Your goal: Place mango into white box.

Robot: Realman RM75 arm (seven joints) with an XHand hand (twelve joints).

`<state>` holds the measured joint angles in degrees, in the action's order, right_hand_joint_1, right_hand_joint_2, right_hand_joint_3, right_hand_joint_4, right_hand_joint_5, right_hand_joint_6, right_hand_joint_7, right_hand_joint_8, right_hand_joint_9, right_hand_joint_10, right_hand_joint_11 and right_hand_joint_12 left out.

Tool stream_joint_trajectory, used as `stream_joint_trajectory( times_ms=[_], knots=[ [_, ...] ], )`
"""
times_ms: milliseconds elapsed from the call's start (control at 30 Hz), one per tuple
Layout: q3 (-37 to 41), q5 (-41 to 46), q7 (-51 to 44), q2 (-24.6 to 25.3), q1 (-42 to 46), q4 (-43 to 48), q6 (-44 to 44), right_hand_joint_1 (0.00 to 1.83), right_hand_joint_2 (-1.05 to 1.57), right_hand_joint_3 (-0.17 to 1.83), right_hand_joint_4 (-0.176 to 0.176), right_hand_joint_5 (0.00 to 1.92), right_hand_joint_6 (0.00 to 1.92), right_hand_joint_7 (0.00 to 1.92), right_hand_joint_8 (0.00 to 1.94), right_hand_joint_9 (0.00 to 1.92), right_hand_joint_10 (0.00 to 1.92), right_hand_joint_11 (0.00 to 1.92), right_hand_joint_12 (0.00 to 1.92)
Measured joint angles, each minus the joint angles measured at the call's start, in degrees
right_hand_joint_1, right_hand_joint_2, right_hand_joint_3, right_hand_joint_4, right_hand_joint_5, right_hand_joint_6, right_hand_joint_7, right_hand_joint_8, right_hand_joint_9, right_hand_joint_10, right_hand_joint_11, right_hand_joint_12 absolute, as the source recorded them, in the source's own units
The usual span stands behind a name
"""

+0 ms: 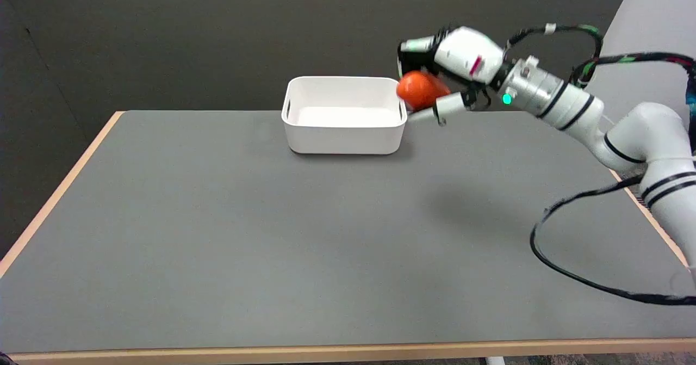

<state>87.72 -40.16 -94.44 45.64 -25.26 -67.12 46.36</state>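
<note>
A white box (344, 136) with rounded corners stands on the far middle of the grey table, and its inside looks bare. An orange-red mango (417, 90) hangs in the air just past the box's right rim. My right hand (448, 71) grips the mango, with fingers above and below it. The white arm reaches in from the lower right, raised well above the table.
The grey table (272, 234) has a light wooden edge along its left, right and near sides. A black cable (576, 278) droops from the arm over the table's right part. A dark wall stands behind the table.
</note>
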Motion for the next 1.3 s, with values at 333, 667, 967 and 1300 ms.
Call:
stream_joint_trajectory(
  times_ms=[333,667,967,1300],
  knots=[
    [-6.16,6.13,-5.17,4.39,-9.45,3.36,-7.05,1.2,0.93,0.66,-0.176,0.74,1.51,0.79,1.5,0.94,1.84,0.92,1.92],
    [-16.19,8.97,-9.68,13.41,-21.47,16.26,-12.47,1.19,0.98,0.58,-0.162,0.7,1.53,0.77,1.52,0.9,1.92,0.62,1.92],
    [-20.75,10.62,-17.1,21.72,-28.18,26.15,-17.24,1.13,1.12,0.43,-0.074,0.52,1.64,0.76,1.59,0.75,1.92,0.16,1.92],
    [-17.63,16.3,-25.36,28.02,-31.88,35.79,-19.96,1.04,1.32,0.22,-0.065,0.37,1.77,0.6,1.82,0.42,1.92,0.0,1.92]
  ],
)
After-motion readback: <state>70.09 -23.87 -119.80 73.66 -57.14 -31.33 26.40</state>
